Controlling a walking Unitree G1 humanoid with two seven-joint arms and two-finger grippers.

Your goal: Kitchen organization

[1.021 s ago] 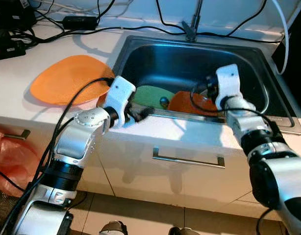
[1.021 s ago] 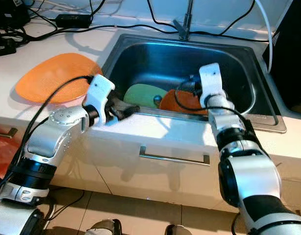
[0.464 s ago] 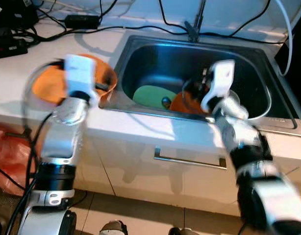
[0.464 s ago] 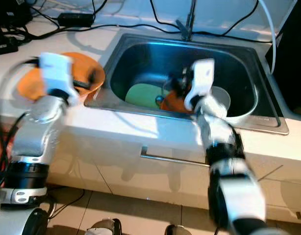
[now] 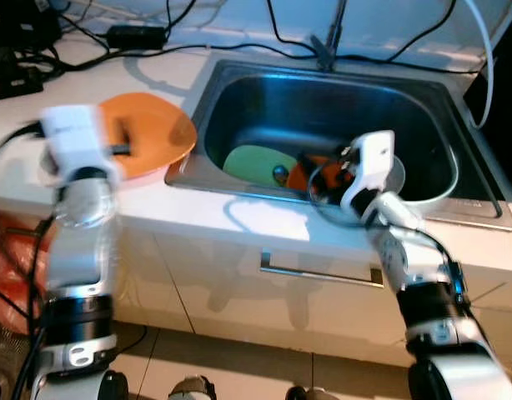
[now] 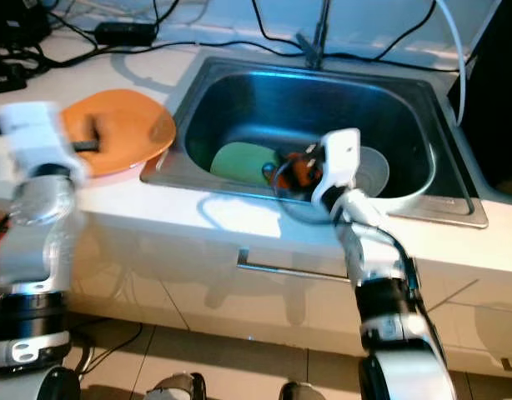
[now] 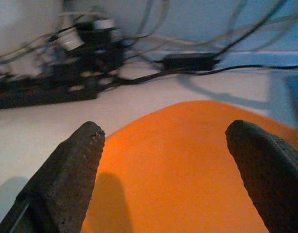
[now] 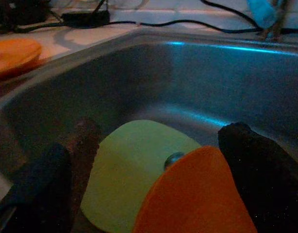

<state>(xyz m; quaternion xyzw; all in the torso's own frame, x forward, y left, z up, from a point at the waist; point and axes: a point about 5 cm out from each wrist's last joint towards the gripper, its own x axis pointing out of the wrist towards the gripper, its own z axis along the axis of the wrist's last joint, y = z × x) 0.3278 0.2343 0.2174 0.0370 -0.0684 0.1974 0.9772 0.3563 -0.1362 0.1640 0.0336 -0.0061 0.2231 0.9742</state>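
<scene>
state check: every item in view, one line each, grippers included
Orange plate on the counter: lying flat beside the sink, not held.
Green plate: lying in the sink basin.
Orange plate in the sink: overlapping the green plate's edge.
Clear bowl: in the sink, upright.
Left gripper: open, above the counter plate.
Right gripper: open, over the sink plates.

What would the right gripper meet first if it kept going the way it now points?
Probably the orange plate in the sink: the open right gripper frames its edge, with the green plate beyond; depth is unclear.
</scene>
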